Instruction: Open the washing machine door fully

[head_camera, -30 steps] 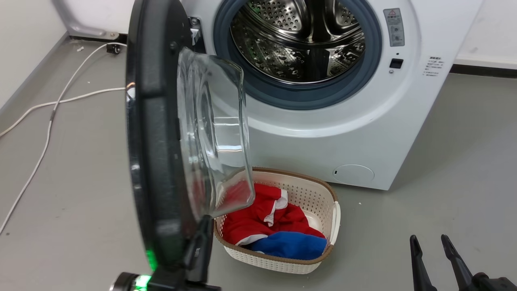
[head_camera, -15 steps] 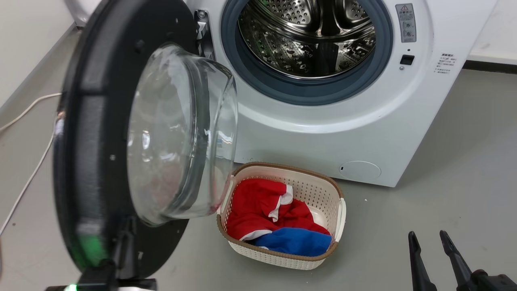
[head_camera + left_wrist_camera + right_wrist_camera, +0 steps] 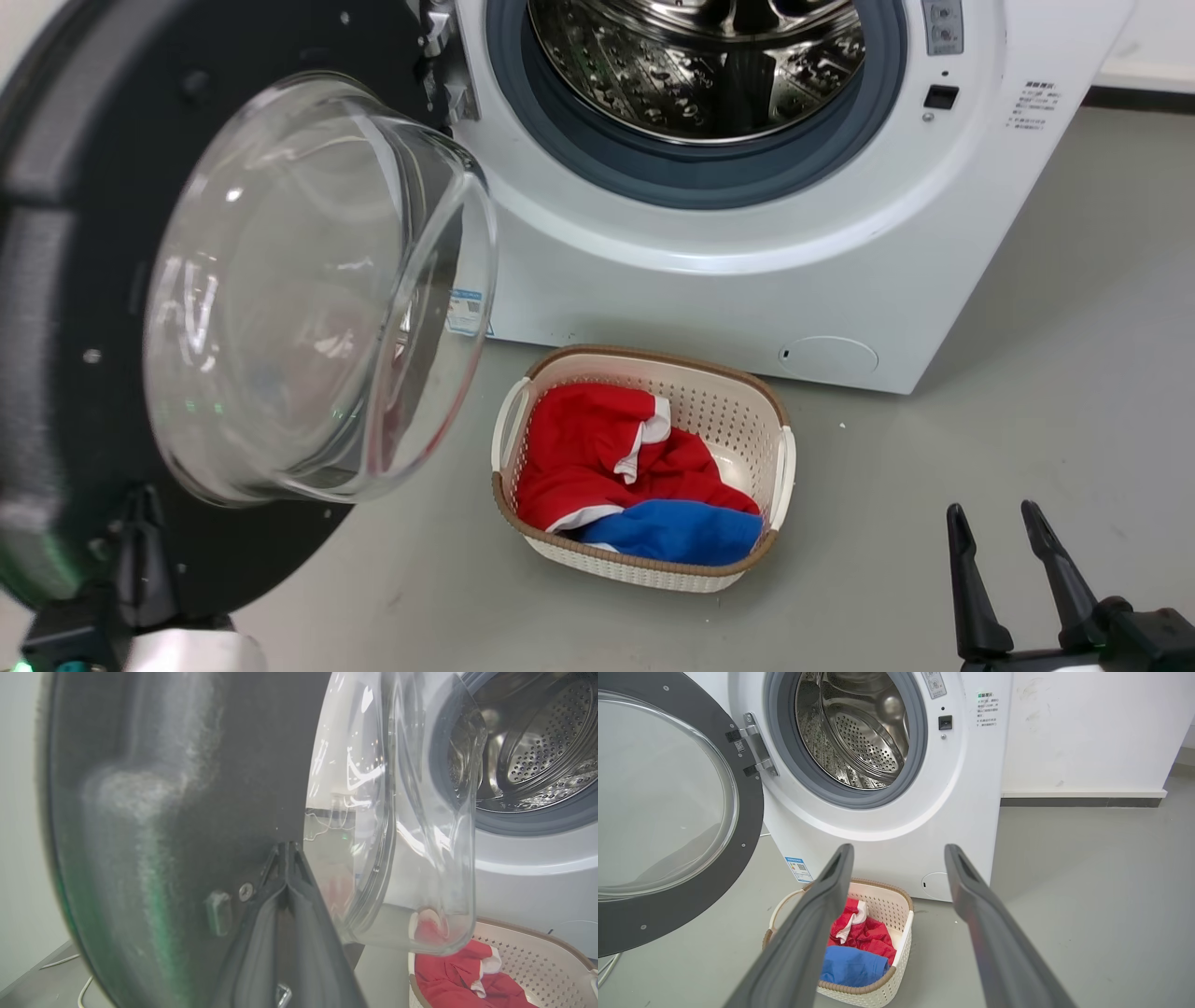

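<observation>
The washing machine door (image 3: 56, 280) stands swung far out to the left of the white washing machine (image 3: 700, 299), its clear glass bowl (image 3: 299, 280) bulging toward me. My left gripper (image 3: 142, 523) is at the door's lower inner face. In the left wrist view its fingers (image 3: 286, 851) meet at the tips, shut, pressed against the black inner surface (image 3: 187, 788) beside the glass. The steel drum (image 3: 691, 56) is exposed. My right gripper (image 3: 1004, 523) hangs open at the lower right, far from the door (image 3: 747, 826), with nothing between its fingers (image 3: 899, 851).
A cream laundry basket (image 3: 644, 364) with red and blue clothes sits on the grey floor right in front of the machine, under the door's swing edge. A white cable (image 3: 607, 966) lies on the floor left of the door. A white wall runs behind.
The door has swung further open to the left, from edge-on to showing its inner face, with my left gripper moving along with it. The head camera has shifted. The right gripper stays put.
</observation>
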Controlling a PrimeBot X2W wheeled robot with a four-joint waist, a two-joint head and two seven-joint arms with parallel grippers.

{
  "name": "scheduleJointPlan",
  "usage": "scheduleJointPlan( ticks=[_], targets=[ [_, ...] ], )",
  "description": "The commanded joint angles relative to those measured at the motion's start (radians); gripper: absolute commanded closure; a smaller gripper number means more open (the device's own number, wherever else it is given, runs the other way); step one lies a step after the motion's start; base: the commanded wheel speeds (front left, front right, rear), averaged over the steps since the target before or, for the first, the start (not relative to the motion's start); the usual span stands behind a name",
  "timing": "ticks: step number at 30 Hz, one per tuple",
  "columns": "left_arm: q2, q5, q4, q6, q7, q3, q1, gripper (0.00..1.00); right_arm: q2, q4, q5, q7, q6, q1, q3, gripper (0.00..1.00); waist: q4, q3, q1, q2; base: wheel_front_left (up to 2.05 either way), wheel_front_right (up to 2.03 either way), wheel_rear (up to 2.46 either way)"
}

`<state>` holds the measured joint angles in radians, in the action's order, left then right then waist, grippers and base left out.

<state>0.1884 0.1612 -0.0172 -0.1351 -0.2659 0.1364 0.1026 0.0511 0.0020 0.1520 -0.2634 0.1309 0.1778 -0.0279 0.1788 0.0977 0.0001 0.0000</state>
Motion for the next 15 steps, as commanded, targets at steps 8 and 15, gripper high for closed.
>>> scheduleJointPlan(
  ticks=[8,15],
  targets=[
    [0.035,0.026,-0.038,-0.01,0.002,0.133,-0.073,1.0,-0.002,-0.015,-0.017,-0.002,0.0,-0.034,-0.003,0.0,-0.013,0.046,-0.0001,0.0,0.0,0.0,0.0],
    [0.067,0.043,-0.102,0.013,0.003,0.206,-0.13,1.0,-0.002,-0.025,-0.033,-0.002,0.0,-0.051,-0.01,0.0,-0.019,0.089,-0.0001,0.0,0.0,0.0,0.0]
  ],
)
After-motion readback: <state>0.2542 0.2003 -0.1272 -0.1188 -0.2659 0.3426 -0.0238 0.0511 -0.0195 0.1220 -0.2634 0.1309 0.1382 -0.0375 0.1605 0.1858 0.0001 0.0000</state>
